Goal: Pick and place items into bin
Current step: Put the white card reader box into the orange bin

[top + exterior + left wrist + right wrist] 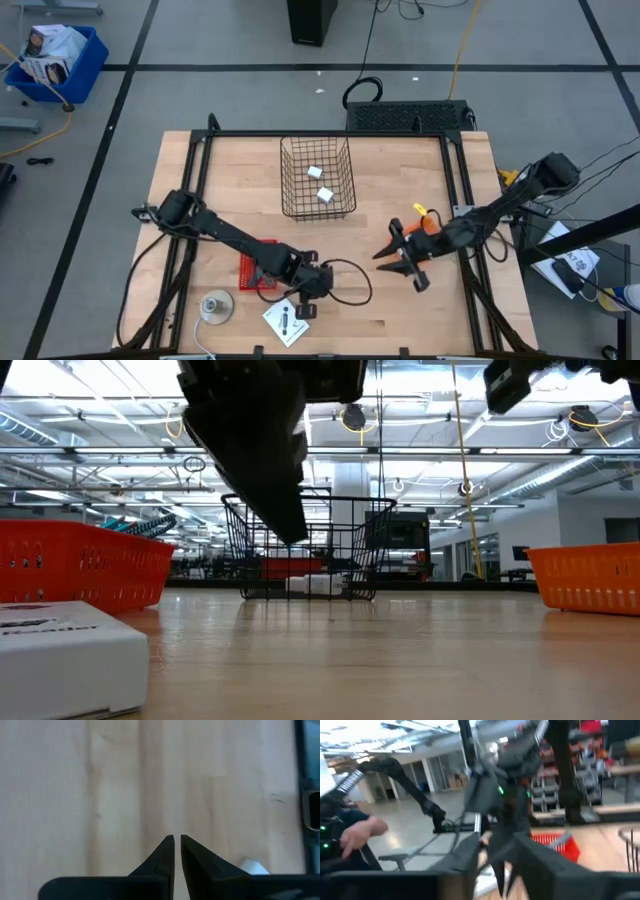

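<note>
Two end effectors are sharing the job, and the right end effector (400, 262) is the one working: it is hanging over bare wood on the right half of the worktop (400, 320), its dark fingers standing apart in a fork with nothing visible between them in the high view; the right wrist view is too smeared to say whether anything small is caught there. The left end effector (177, 842) is sitting low near the front edge with its fingers pressed almost together on nothing, just beside a white box (287, 322) with black marks. Two white cubes (319, 184) are already lying in the wire bin (318, 178) at the far middle. A red basket (257, 270) is lying under the left arm, and a round grey disc (215, 307) is resting near the front left. Judging from this, the box is the item nearest to hand; taking it well is probably meaning a flat, low approach, sliding one finger under an edge, since thin stock is tending to slip.
</note>
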Robot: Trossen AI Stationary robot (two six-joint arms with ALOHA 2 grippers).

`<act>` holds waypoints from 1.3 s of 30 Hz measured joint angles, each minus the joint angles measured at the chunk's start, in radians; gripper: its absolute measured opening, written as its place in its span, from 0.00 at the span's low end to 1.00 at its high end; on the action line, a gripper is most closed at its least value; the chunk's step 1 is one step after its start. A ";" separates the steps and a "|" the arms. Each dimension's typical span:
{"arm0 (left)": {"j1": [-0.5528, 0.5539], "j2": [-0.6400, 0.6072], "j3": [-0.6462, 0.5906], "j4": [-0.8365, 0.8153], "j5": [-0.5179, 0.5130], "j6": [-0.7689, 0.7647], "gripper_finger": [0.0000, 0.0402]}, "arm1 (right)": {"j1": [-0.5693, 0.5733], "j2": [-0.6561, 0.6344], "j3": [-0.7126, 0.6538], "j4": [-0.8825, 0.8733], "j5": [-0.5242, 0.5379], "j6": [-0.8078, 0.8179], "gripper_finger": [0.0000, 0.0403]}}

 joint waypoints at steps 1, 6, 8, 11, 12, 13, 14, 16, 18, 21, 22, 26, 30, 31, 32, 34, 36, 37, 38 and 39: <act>-0.009 -0.001 0.000 -0.004 0.013 -0.004 0.09 | -0.005 0.010 0.007 -0.018 -0.001 0.022 0.22; -0.061 -0.001 0.000 -0.009 0.040 -0.043 0.09 | -0.024 0.029 0.029 -0.130 0.029 0.136 0.03; -0.074 -0.001 0.000 -0.001 0.045 -0.053 0.09 | -0.032 0.032 0.029 -0.159 0.065 0.174 0.03; -0.097 -0.001 0.000 -0.003 0.038 -0.078 0.09 | -0.039 0.031 0.029 -0.152 0.078 0.183 0.01; -0.103 -0.001 0.000 -0.007 0.042 -0.085 0.09 | -0.039 0.031 0.029 -0.146 0.078 0.183 0.00; -0.107 -0.001 0.000 -0.016 0.056 -0.090 0.09 | -0.039 0.031 0.029 -0.144 0.078 0.182 0.01; -0.112 -0.001 0.000 -0.031 0.079 -0.103 0.09 | -0.039 0.031 0.029 -0.143 0.078 0.178 0.01; -0.117 -0.001 0.000 -0.057 0.134 -0.121 0.09 | -0.040 0.031 0.029 -0.139 0.078 0.152 0.00; -0.123 -0.003 0.000 -0.079 0.181 -0.137 0.09 | -0.042 0.031 0.029 -0.139 0.078 0.119 0.00; -0.138 -0.005 0.000 -0.065 0.185 -0.137 0.09 | -0.059 0.031 0.029 -0.138 0.074 0.102 0.00; -0.143 -0.005 0.000 -0.060 0.176 -0.138 0.09 | -0.069 0.031 0.029 -0.137 0.074 0.096 0.00; -0.143 -0.006 0.000 -0.052 0.177 -0.136 0.09 | -0.118 0.031 0.029 -0.117 0.063 0.094 0.00; -0.153 -0.006 0.000 -0.082 0.191 -0.149 0.09 | -0.164 0.031 0.029 -0.117 -0.016 0.158 0.00; -0.157 -0.006 0.000 -0.088 0.194 -0.156 0.09 | -0.170 0.031 0.029 -0.117 -0.029 0.170 0.00; -0.163 -0.006 0.000 -0.090 0.194 -0.161 0.09 | -0.174 0.031 0.029 -0.117 -0.030 0.180 0.00; -0.170 -0.006 0.000 -0.092 0.196 -0.170 0.09 | -0.177 0.031 0.029 -0.118 -0.030 0.186 0.00; -0.176 -0.006 0.000 -0.092 0.187 -0.175 0.09 | -0.173 0.031 0.029 -0.118 -0.030 0.187 0.00; -0.179 -0.006 0.000 -0.092 0.176 -0.174 0.09 | -0.169 0.031 0.029 -0.118 -0.031 0.187 0.00; -0.182 -0.006 0.000 -0.092 0.164 -0.175 0.09 | -0.166 0.031 0.029 -0.118 -0.031 0.186 0.00; -0.184 -0.006 0.000 -0.092 0.160 -0.175 0.09 | -0.160 0.031 0.029 -0.117 -0.031 0.186 0.00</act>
